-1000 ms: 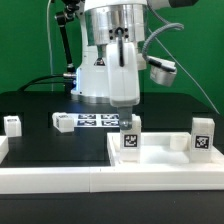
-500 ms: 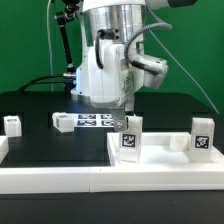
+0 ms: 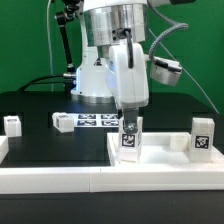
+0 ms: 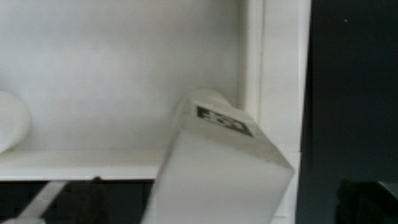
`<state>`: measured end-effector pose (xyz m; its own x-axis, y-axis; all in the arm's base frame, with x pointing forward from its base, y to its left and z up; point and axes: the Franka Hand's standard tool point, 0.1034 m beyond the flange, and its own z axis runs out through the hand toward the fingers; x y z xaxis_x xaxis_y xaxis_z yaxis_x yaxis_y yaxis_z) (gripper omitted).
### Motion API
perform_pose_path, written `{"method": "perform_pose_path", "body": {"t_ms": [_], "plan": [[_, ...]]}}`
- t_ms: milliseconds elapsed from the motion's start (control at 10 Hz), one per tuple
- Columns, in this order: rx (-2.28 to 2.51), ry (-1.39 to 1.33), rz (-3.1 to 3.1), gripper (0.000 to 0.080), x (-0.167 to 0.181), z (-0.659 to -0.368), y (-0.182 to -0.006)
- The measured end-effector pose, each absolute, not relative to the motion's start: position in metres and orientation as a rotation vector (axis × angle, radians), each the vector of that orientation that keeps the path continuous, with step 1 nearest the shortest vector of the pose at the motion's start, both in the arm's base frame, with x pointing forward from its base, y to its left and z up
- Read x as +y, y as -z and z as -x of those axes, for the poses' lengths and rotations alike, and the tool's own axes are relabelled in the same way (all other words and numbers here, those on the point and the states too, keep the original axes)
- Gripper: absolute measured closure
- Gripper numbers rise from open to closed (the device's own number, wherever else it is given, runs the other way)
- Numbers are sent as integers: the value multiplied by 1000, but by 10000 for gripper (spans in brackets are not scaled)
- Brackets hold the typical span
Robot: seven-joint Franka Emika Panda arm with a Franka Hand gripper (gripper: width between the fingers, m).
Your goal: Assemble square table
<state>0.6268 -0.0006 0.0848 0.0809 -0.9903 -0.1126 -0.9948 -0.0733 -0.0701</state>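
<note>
The end effector (image 3: 128, 119) hangs just over an upright leg (image 3: 130, 142), seemingly inside the tabletop (image 3: 165, 160) rim at its near left corner. The jaws stand open. The counter (image 3: 40, 108) gives room toward the exterior view's left.

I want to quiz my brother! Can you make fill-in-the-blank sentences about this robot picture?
1. The tool hangs over a tagged leg that stands on the white ___.
2. The far leg at the exterior view's left stands on a table coloured ___.
3. The wall behind the robot is ___.
Missing words: tabletop; black; green.
</note>
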Motion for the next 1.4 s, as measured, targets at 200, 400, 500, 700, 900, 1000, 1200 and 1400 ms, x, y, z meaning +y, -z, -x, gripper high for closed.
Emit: {"method": "perform_pose_path", "body": {"t_ms": [200,400,500,700,900,1000,1200,1400], "plan": [[1879,-39,2353,151,-1,-627,-85],[1721,-27,2472,151,-1,-626,-84],[1583,-50,2594,151,-1,-623,-84],[1344,-57,2739,151,0,-624,-87],[1158,-49,2834,151,3,-624,-86],[1100,-49,2865,151,6,-624,-85],[876,-42,2967,151,8,-624,-85],[694,-41,3042,151,13,-623,-84]]}}
